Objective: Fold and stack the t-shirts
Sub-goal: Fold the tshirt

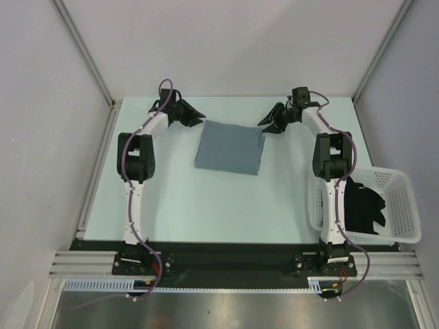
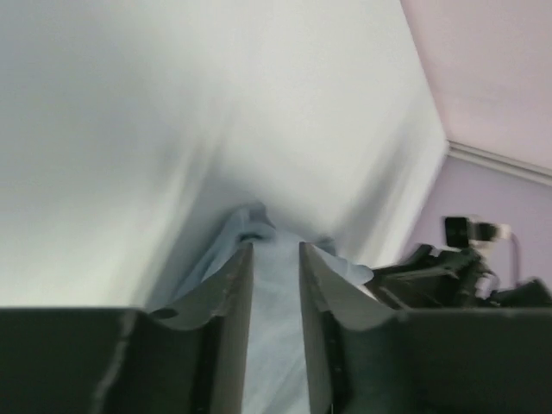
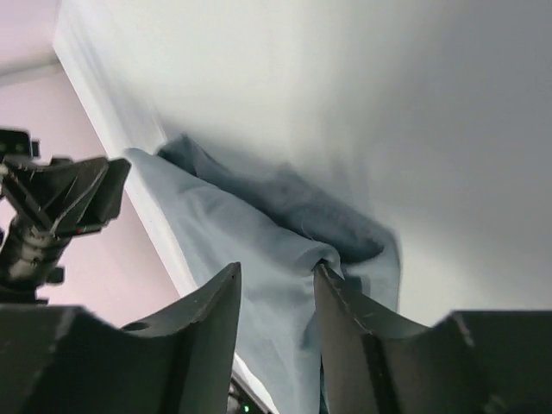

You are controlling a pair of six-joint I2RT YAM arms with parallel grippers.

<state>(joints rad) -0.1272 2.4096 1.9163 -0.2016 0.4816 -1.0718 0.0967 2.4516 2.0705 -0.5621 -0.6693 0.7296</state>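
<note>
The folded grey-blue t-shirt (image 1: 230, 147) lay near the table's (image 1: 226, 205) far edge, the left gripper (image 1: 194, 118) and right gripper (image 1: 269, 125) at its far corners. Both jaws stood slightly parted, clamping nothing.

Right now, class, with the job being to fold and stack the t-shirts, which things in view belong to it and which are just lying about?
Belong to the job: grey-blue t-shirt, folded on the table; black t-shirt, in the basket; left gripper; right gripper.
Just lying about: the white lattice basket; the table.
</note>
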